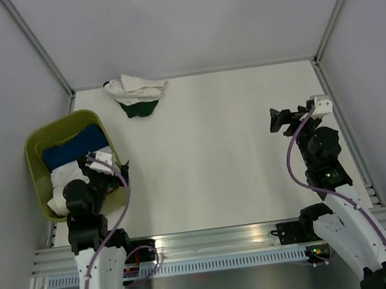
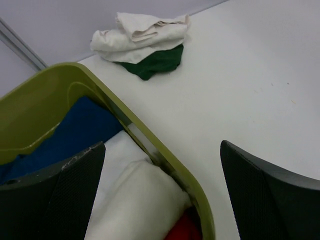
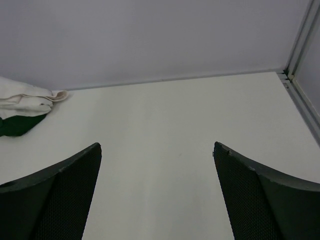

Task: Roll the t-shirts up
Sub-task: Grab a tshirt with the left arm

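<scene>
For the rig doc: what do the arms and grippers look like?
The left arm and right arm: white lower links, black joints, a purple cable looped along each. The left gripper and right gripper: two broad black fingers, mesh-textured.

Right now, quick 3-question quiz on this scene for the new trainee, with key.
1. True or false: the white t-shirt lies on top of the dark green t-shirt.
2. The left gripper hangs over: A) the green bin at its rim; B) the two shirts; C) the far right corner.
3. Fill in: the right gripper is ____ and holds nothing.

Key: 1 true; 2 A; 3 open.
</scene>
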You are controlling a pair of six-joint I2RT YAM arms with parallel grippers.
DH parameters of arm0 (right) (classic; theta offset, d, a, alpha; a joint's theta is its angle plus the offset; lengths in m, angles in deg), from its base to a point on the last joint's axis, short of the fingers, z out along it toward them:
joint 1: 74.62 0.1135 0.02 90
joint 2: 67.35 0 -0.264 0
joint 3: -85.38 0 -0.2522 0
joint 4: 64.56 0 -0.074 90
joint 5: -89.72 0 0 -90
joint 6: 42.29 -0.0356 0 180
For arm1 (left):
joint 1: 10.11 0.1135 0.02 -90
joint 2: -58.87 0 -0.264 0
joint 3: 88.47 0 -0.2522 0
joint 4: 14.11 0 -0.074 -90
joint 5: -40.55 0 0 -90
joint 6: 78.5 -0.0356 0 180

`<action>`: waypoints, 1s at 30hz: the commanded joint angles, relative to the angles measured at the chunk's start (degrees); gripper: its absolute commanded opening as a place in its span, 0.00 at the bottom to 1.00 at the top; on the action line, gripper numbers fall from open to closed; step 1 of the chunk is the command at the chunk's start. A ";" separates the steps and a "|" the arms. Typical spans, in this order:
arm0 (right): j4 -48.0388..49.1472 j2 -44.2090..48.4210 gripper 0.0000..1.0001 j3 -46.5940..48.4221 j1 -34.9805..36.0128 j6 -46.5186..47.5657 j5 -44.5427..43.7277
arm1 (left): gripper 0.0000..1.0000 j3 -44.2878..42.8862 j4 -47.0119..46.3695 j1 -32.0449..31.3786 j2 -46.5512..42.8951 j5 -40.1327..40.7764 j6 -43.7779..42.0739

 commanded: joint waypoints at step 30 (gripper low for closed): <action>-11.54 -21.12 0.81 20.14 -0.21 -12.22 21.26 | 0.85 -102.17 22.59 -20.64 128.10 39.35 -8.50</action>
